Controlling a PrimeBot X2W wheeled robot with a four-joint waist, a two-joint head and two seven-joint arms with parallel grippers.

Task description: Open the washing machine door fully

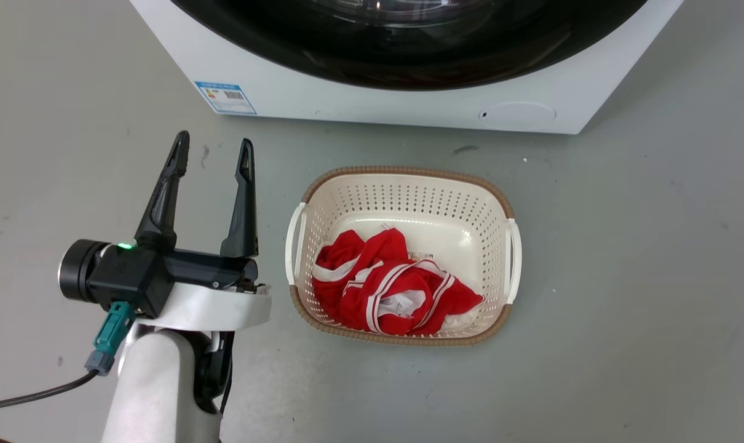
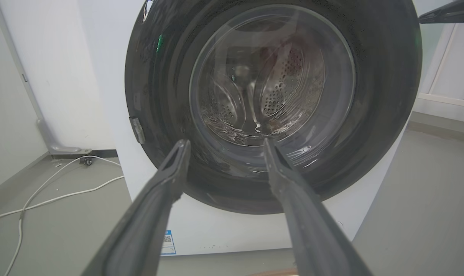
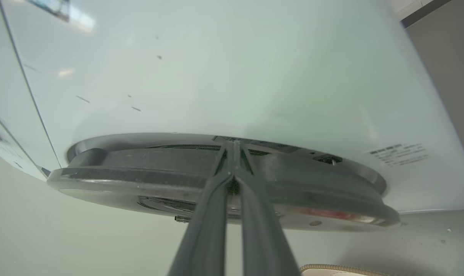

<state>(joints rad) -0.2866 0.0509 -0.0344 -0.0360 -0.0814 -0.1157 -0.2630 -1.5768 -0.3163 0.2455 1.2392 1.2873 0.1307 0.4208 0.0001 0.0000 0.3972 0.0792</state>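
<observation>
My right gripper (image 3: 232, 148) is the nearer one, fingers pressed together.
The large round washing machine door (image 3: 140, 177), glossy black ring around clear glass, lies straight ahead of it, edge-on, rim running across the fingers, tips at the seam against the big white washing machine (image 3: 232, 76). The left gripper (image 1: 214, 143), splayed wide, faces the glass from farther back. Smooth grey floor (image 1: 624, 277) below.
</observation>
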